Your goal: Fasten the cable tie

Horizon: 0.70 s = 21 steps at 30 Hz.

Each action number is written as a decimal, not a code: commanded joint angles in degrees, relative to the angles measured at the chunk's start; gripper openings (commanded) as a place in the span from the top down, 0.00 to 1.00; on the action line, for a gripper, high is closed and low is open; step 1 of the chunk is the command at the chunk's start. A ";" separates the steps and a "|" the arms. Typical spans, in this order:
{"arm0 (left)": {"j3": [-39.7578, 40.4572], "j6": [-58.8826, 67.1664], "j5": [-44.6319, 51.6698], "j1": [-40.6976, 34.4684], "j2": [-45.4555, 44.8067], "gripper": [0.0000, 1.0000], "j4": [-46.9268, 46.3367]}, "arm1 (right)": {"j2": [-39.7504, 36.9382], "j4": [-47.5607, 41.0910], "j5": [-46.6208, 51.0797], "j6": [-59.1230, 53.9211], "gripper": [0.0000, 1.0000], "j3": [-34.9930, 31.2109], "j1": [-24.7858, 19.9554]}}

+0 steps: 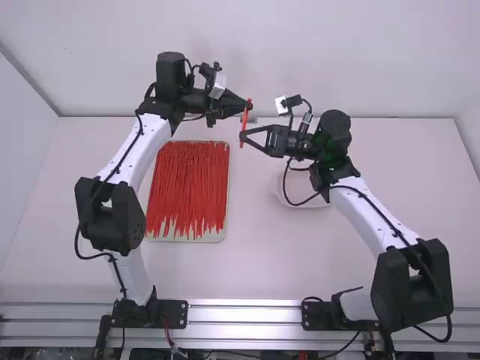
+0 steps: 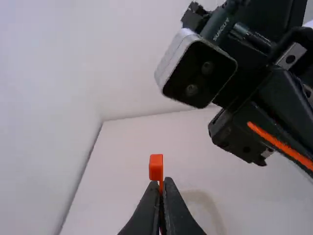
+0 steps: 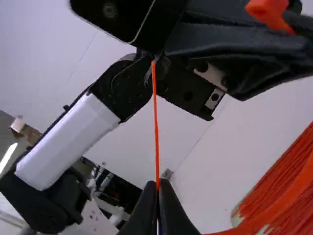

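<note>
Above the counter's far edge the cable tie is pinched below its head by the left gripper and at its tail by the right gripper. Threading is judged next: the tail must be bent into the head.

1 left gripper, 1 right gripper, 1 cable tie, 1 tray, 1 tie pile
</note>
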 commanded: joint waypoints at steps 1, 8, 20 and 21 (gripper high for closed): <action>-0.48 1.99 1.66 -0.55 -0.20 0.98 1.27 | 0.44 0.39 -0.22 3.43 1.00 -0.31 0.13; -0.48 1.97 5.20 -0.55 -0.20 0.98 5.97 | 0.44 0.83 0.63 7.10 1.00 -0.31 -0.09; -0.48 1.97 6.60 -0.44 -0.20 0.98 8.55 | 0.44 5.53 0.74 8.07 1.00 -0.31 -0.26; -0.48 1.97 6.60 -0.44 -0.20 0.98 8.52 | 0.44 5.51 0.76 8.07 1.00 -0.31 -0.31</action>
